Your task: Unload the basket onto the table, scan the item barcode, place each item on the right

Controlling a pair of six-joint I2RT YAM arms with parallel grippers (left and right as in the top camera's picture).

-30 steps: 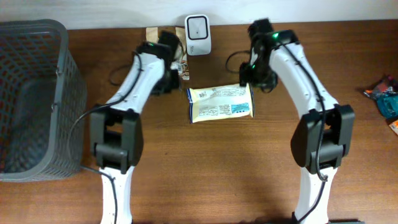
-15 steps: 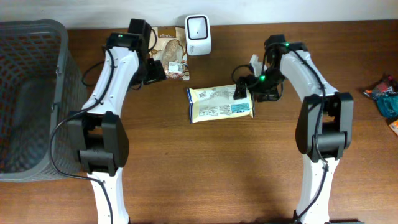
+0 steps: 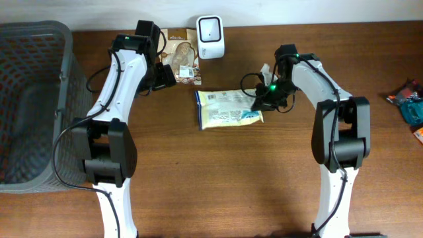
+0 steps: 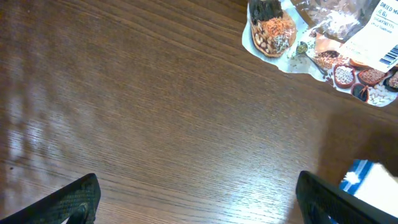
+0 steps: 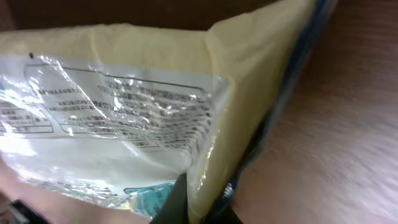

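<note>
At the left edge of the overhead frame you have the grey mesh basket. Through its open top you see its own mesh floor.

The packet you are to scan lies on the desk at the middle of the frame, below the white scanner and apart from it. Its long axis runs left to right across the frame, with the printed white label facing up. Your right gripper is pressed together on the packet's right end. In the right wrist view it pinches the yellow edge at the bottom of the frame.

Your left gripper is spread wide over bare wood at the upper left. It sits just beside the printed snack pouch and holds nothing.
</note>
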